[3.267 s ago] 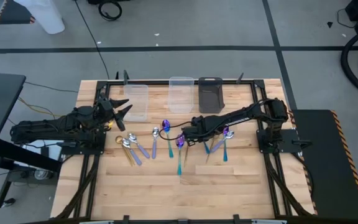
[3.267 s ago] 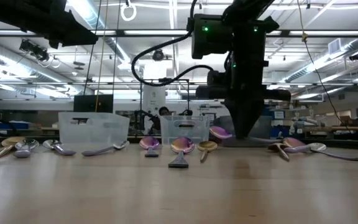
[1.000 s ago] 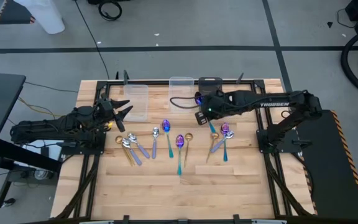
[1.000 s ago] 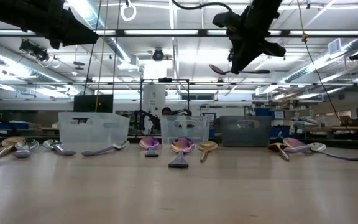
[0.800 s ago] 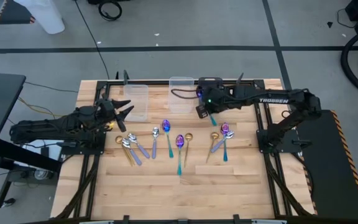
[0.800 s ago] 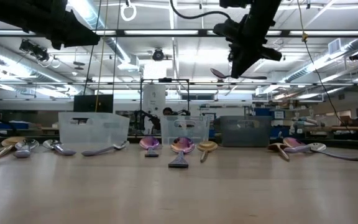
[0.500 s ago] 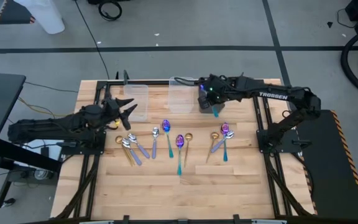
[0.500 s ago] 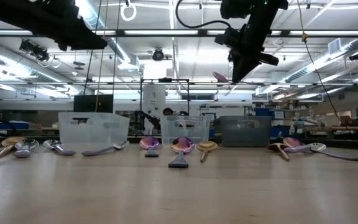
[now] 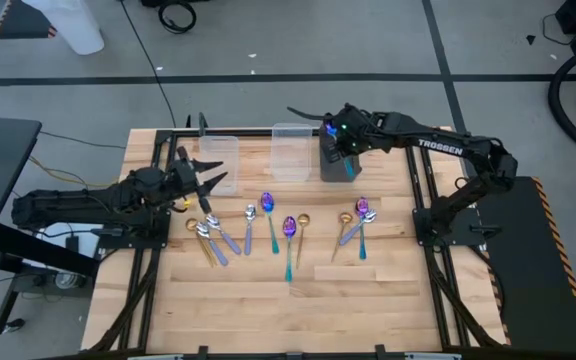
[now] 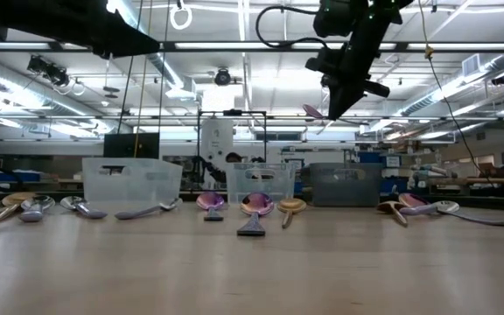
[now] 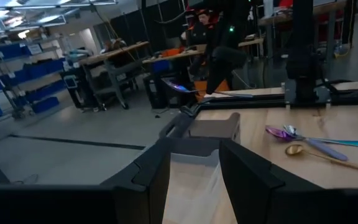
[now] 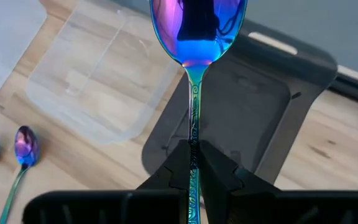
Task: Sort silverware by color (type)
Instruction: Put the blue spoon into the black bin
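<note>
Iridescent spoon [image 12: 197, 37] sticking out ahead of right gripper [image 12: 194, 163], handle pinched in closed jaws, hanging over dark bin [image 12: 263, 118]. About ten spoons [image 9: 289, 228] lying on table [image 9: 388, 300] below. Bins: two clear [image 9: 290, 152], one dark. Left gripper [image 9: 208, 178] hovering open, empty.

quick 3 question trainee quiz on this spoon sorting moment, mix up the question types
1. True or false: the right gripper is shut on an iridescent spoon.
2. Which bin lies below that spoon? A) dark bin B) left clear bin C) middle clear bin
3. Fill in: the left gripper is ____ and holds nothing.

Key: 1 true; 2 A; 3 open
</note>
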